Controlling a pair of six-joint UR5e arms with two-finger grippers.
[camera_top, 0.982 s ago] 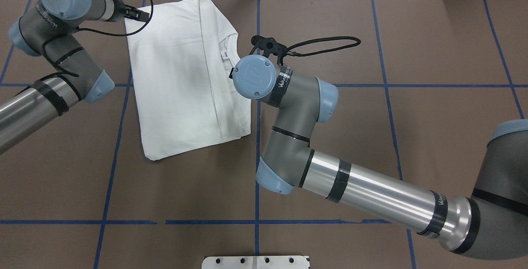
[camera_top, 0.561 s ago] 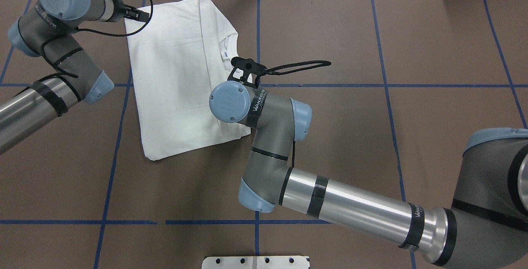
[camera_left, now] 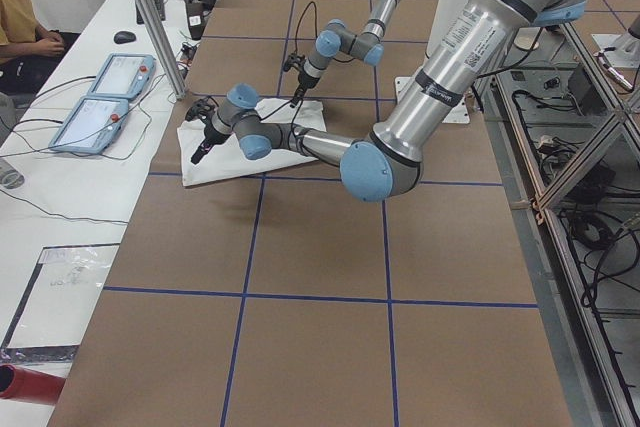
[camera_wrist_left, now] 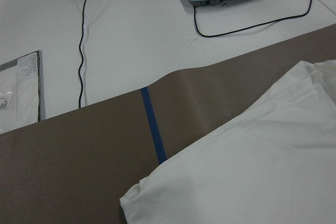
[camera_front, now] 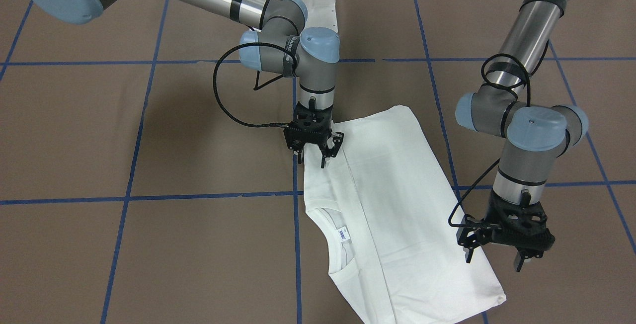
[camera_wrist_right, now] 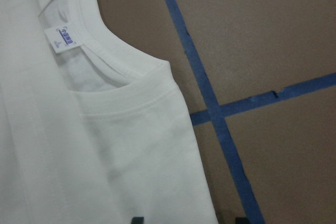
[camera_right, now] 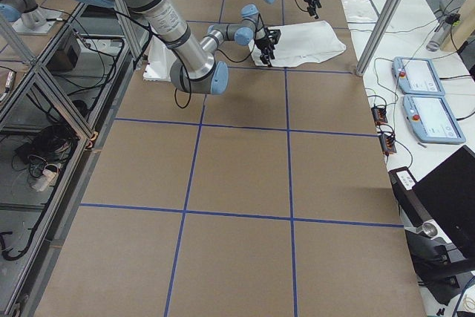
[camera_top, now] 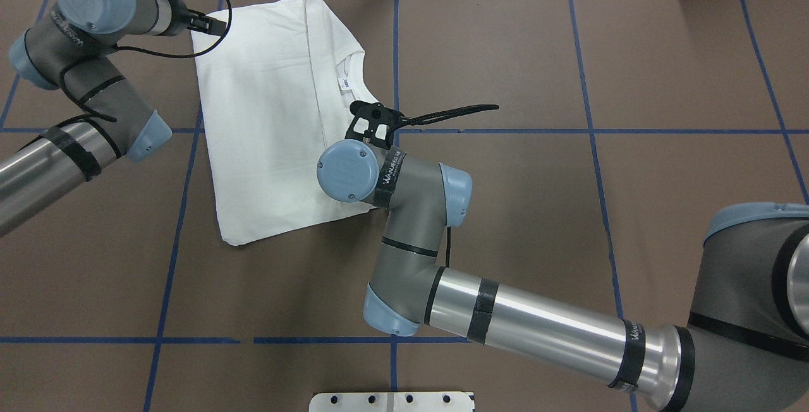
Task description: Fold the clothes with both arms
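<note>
1. Brown surface (camera_top: 569, 210) w/ blue tape grid; white desk past its far edge w/ two pendants (camera_left: 122, 74) and cables.
2. T-shirt (camera_top: 272, 115): white, lying flat on far part of surface, on robot's left of centre, a bit askew. Already folded to a rectangle, several layers, one long fold line down it; collar (camera_wrist_right: 113, 61) at the edge facing robot's right.
3. Right tool (camera_front: 318, 155): closing, still partly open, right over shirt corner nearest robot on collar side. In wrist view, cloth edge between the two fingertips (camera_wrist_right: 137, 220). Touching cloth or just above: can't tell.
4. Left tool (camera_front: 494, 260): released, fingers well apart, at opposite edge near far corner; one finger over cloth, other over bare surface.
5. Handling, by judgement: light, limp cotton, not fragile, no stiffness to keep a shape. Prone to plies sliding apart, so pinch low and take the whole stack at the edge, not top ply only. Best hold prob. at corners, one per tool; lift and carry evenly to avoid skew or sag in the middle.
6. Writing: small white label (camera_wrist_right: 64, 40) inside collar, blue print, too small to read. White lettering on black band (camera_top: 387, 175) at wrist of right arm (camera_top: 537, 317), not legible w/ certainty. No black print showing on shirt's upper side.
</note>
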